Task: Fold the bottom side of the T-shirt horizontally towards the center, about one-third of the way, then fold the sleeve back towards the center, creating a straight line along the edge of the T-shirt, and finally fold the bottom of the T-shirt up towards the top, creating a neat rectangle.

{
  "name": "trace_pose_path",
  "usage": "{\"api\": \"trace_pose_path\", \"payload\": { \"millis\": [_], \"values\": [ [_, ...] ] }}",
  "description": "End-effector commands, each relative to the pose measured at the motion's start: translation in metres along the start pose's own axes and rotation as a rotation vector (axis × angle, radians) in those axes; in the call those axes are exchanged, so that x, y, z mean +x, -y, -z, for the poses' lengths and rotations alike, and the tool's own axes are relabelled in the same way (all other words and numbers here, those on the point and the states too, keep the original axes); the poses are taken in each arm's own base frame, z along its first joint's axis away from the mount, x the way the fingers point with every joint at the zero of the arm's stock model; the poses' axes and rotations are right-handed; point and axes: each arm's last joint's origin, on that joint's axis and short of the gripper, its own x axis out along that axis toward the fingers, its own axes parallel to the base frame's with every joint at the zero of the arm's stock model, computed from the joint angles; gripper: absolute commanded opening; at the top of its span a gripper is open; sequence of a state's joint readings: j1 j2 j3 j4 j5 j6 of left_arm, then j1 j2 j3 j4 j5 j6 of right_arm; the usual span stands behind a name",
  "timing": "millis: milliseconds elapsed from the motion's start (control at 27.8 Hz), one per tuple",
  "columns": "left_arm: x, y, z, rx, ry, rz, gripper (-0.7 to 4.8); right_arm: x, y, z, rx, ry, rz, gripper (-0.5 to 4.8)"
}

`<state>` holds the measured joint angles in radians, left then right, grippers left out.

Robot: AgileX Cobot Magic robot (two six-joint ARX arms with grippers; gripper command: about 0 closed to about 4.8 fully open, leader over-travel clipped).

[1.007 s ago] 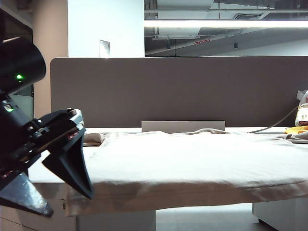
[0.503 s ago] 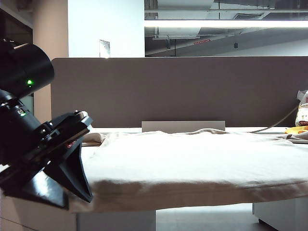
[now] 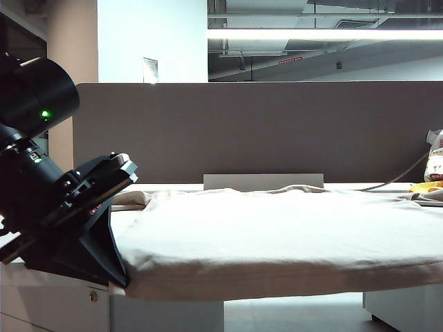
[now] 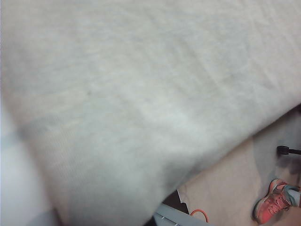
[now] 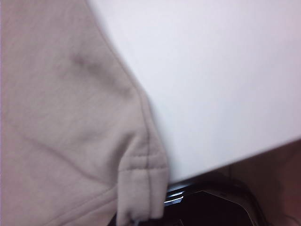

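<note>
The left hand (image 3: 111, 273) is clenched at the near left corner of the T-shirt (image 3: 277, 228), apparently pinching its hem; the shirt stretches rightward along the desk (image 5: 221, 80). The right hand, unseen, is clenched too.

A long white ceiling strip light (image 3: 325, 33) glares from far above, blown out to pure white. Under it the beige cotton T-shirt (image 3: 277, 228) is glaringly lit on top, while its near hanging edge falls into brown shadow. The black left arm (image 3: 48, 200) is an underexposed silhouette, one green lamp glowing. Both wrist views are soft and smeared, the white tabletop (image 5: 221, 80) washed out, fabric weave barely resolved
</note>
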<state>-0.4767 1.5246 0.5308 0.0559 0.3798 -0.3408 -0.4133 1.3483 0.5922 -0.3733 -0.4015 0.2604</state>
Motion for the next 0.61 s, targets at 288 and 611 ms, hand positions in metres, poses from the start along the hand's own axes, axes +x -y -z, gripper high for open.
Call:
{"api": "trace_pose_path", "payload": {
  "millis": [288,611],
  "values": [
    [-0.006,0.013,-0.027,0.037,0.054,0.076,-0.06,-0.002,-0.005,-0.007,-0.022,0.036,-0.101,-0.07],
    [-0.015,0.027,-0.057,0.099,0.122,0.084,-0.06,-0.019,-0.021,-0.031,-0.048,0.097,-0.192,-0.07]
  ]
}}
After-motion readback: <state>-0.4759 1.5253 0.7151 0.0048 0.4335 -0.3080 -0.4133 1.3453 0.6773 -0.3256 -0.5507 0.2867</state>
